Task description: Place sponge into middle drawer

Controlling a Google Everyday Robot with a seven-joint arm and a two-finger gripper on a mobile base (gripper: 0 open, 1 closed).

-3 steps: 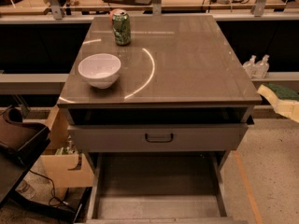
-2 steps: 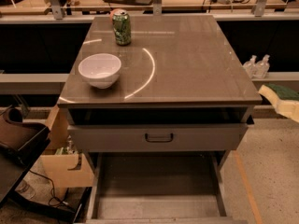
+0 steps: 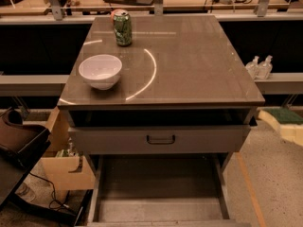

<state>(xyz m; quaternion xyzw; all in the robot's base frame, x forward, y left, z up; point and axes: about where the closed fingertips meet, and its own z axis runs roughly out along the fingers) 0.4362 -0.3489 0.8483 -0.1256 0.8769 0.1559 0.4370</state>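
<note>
The sponge [image 3: 283,123], yellow foam with a dark green top layer, shows at the right edge of the camera view, beside the cabinet's front right corner and level with the upper drawer front. The frame edge cuts it off. What carries it is hidden. The middle drawer [image 3: 161,208] is pulled out at the bottom of the view, a wide grey tray with a bare floor and low side walls. The sponge is to the right of the tray and higher in the picture. My gripper is not in view.
On the cabinet top [image 3: 189,65] stand a white bowl [image 3: 100,71] and a green can [image 3: 123,28]. The grey drawer front with a black handle [image 3: 161,139] sits above the open tray. Cardboard boxes [image 3: 66,171] and a dark object [image 3: 19,143] crowd the left; two bottles [image 3: 258,66] stand at right.
The sponge has moved lower in the picture along the right edge. The cabinet, bowl, can and open drawer have stayed put.
</note>
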